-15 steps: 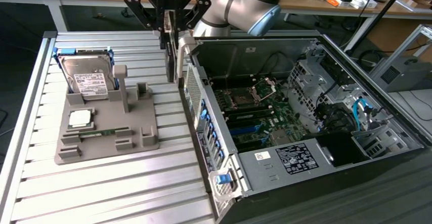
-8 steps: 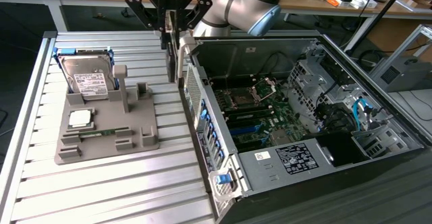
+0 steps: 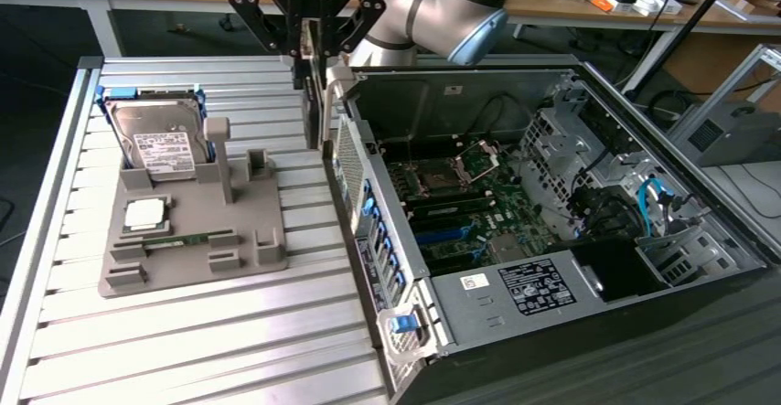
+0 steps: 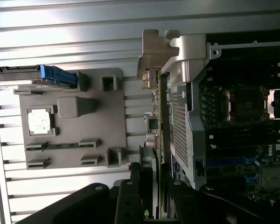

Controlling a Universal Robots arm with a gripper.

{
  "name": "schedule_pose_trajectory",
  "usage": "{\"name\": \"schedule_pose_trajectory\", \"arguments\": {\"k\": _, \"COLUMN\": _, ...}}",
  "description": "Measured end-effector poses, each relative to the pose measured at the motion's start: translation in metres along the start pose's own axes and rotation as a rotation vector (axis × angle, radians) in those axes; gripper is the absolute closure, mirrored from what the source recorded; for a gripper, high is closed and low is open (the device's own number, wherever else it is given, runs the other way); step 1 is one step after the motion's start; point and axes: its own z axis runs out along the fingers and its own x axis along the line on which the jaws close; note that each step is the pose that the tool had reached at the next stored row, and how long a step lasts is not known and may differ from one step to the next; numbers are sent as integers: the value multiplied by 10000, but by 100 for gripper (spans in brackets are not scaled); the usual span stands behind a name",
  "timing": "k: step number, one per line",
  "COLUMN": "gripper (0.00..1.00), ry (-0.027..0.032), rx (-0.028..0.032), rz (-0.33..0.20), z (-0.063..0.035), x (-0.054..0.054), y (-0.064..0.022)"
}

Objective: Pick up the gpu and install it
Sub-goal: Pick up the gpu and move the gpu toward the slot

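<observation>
Two fingers (image 3: 296,65) clamp the gpu (image 3: 315,117) upright, arm (image 3: 433,7) pointing straight down beside the computer case (image 3: 445,94)

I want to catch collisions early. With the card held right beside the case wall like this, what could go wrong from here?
1. The gpu hangs edge-on, close beside the perforated rear wall of the computer case. Its metal bracket could snag on that wall.
2. The gripper pinches the card at one end only, so a knock might tilt it or make it slip.
</observation>
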Motion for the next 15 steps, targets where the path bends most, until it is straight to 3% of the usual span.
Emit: {"name": "schedule_pose_trajectory", "arguments": {"k": 15, "gripper": 73, "ry": -4, "rx": 48, "rz": -1, "z": 1, "x": -40, "y": 3}}
